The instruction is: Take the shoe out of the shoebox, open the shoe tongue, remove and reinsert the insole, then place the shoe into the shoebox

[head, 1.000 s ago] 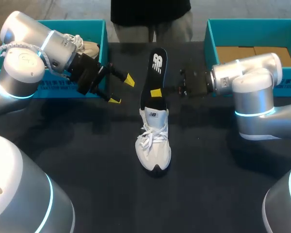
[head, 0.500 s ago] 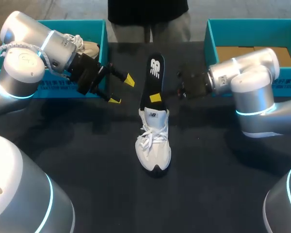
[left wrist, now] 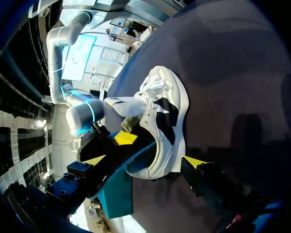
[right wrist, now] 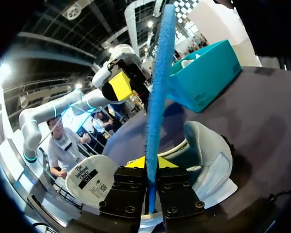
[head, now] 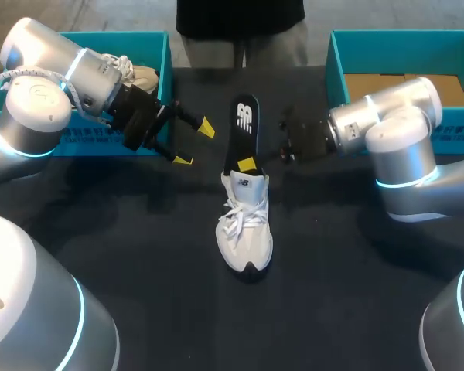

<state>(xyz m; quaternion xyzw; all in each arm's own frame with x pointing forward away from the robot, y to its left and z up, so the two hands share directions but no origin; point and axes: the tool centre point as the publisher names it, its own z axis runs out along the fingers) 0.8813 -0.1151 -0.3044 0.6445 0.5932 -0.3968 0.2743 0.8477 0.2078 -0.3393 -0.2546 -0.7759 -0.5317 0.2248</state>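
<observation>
A white shoe (head: 246, 228) stands on the black table, toe toward me. A dark insole (head: 243, 124) rises from its heel opening, leaning away. My right gripper (head: 247, 164) is shut on the insole's lower part, just above the heel. In the right wrist view the insole (right wrist: 158, 82) shows edge-on with a blue underside, pinched at my right gripper (right wrist: 149, 167), and the shoe (right wrist: 206, 158) lies beneath. My left gripper (head: 194, 144) hangs open left of the insole, holding nothing. In the left wrist view my left gripper (left wrist: 144, 161) faces the shoe (left wrist: 162, 121) from a short way off.
A teal shoebox (head: 164, 54) at the back left holds a second shoe (head: 135, 75), with my left arm reaching in over it. Another teal shoebox (head: 340, 58) stands at the back right with brown cardboard inside. A person stands behind the table's far edge.
My right gripper has moved down and toward the shoe, lowering the insole into the heel opening. The left arm has stayed still.
</observation>
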